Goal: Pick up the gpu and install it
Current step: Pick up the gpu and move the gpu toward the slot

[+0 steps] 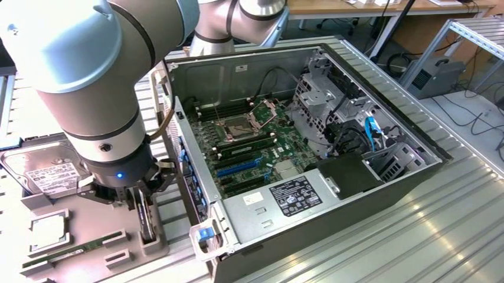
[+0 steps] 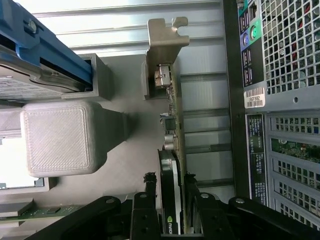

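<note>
The gpu (image 2: 171, 150) stands on edge in a grey printed holder (image 2: 150, 80). It is a thin dark card with a silver metal bracket (image 2: 162, 50) at one end. My gripper (image 2: 170, 181) straddles the card, with one black finger (image 2: 149, 187) on each side, not yet shut on it. In the exterior view my gripper (image 1: 138, 203) hangs straight down over the gpu (image 1: 146, 224), just outside the wall of the open computer case (image 1: 331, 194) on the exterior view's left. The card still sits in the holder.
On the grey parts tray (image 1: 94, 212) lie a hard drive (image 1: 51, 174), a processor (image 1: 49, 230) and a RAM stick (image 1: 71, 250). The motherboard inside the case has blue expansion slots (image 1: 240, 167). A tall grey block (image 2: 62, 137) stands beside the card.
</note>
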{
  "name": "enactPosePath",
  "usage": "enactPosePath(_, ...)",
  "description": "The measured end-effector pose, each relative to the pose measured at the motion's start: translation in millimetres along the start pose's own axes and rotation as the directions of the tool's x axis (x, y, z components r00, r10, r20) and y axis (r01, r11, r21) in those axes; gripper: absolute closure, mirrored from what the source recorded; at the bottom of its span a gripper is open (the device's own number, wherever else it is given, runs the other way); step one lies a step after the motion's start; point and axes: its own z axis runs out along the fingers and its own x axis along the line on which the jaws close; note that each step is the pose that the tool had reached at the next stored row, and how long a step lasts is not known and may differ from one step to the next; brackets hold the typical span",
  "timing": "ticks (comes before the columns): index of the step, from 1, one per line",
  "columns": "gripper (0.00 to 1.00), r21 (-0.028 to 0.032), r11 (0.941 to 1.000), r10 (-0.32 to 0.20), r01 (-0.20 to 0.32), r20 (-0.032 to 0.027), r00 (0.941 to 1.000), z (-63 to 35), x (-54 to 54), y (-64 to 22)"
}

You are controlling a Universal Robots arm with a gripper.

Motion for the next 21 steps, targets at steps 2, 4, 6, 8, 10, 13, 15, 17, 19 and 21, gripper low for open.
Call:
enactPosePath(2, 0.65, 0.0, 1.0, 0.0, 0.0, 0.0001, 1.0, 0.0, 0.0, 0.0)
enactPosePath(4, 0.65, -0.0001, 1.0, 0.0, 0.0, 0.0001, 1.0, 0.1, 0.0, 0.0)
enactPosePath(6, 0.73, 0.0, 1.0, 0.0, 0.0, 0.0, 1.0, 0.0, 0.0, 0.0)
enactPosePath(8, 0.73, 0.0, 1.0, 0.0, 0.0, 0.0001, 1.0, 0.0, 0.0, 0.0)
enactPosePath(10, 0.73, 0.0, 1.0, 0.0, 0.0, 0.0001, 1.0, 0.0, 0.0, 0.0)
enactPosePath(13, 0.73, -0.0005, 0.9998, -0.019, 0.019, -0.0007, 0.9998, 0.1, -0.1, 0.0)
enactPosePath(15, 0.73, -0.0008, 0.9989, -0.046, 0.046, -0.0018, 0.9989, 0.2, -0.2, 0.0)
enactPosePath(17, 0.73, -0.0009, 0.9989, -0.047, 0.047, -0.0019, 0.9989, 0.2, -0.2, 0.0)
enactPosePath(19, 0.73, -0.0008, 0.9989, -0.047, 0.047, -0.002, 0.9989, 0.1, -0.2, 0.0)
enactPosePath(21, 0.73, -0.0008, 0.9989, -0.047, 0.047, -0.0019, 0.9989, -3.6, -0.3, 0.2)
